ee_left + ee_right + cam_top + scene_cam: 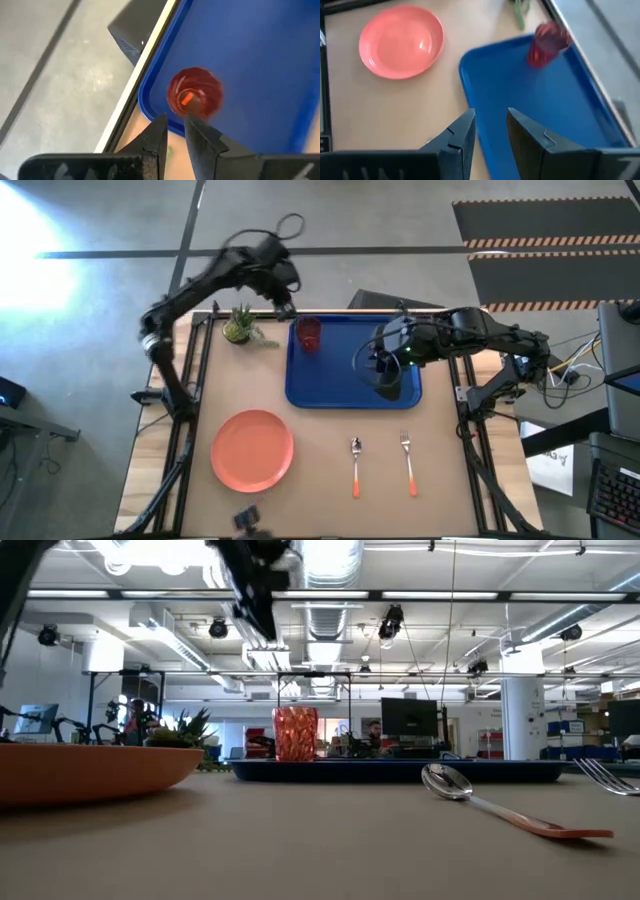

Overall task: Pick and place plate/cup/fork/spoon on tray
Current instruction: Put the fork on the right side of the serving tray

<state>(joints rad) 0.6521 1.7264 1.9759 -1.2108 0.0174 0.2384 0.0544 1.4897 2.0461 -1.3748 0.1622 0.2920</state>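
The dark-red cup [308,335] stands upright on its base in the blue tray's [352,385] far left corner; it also shows in the low view [295,733]. My left gripper [173,131] hangs high above the tray's far left edge, beside the cup [195,95], empty, its fingers a narrow gap apart. My right gripper [491,130] hovers over the tray's right half [385,375], open and empty. The salmon plate [252,450], the spoon [355,465] and the fork [407,460] lie flat on the table near its front edge.
A small green potted plant [240,325] stands on the table just left of the tray's far corner. The tray's middle [535,110] is bare blue. The spoon [500,808] lies with its bowl toward the tray, and the fork [610,775] lies to its right.
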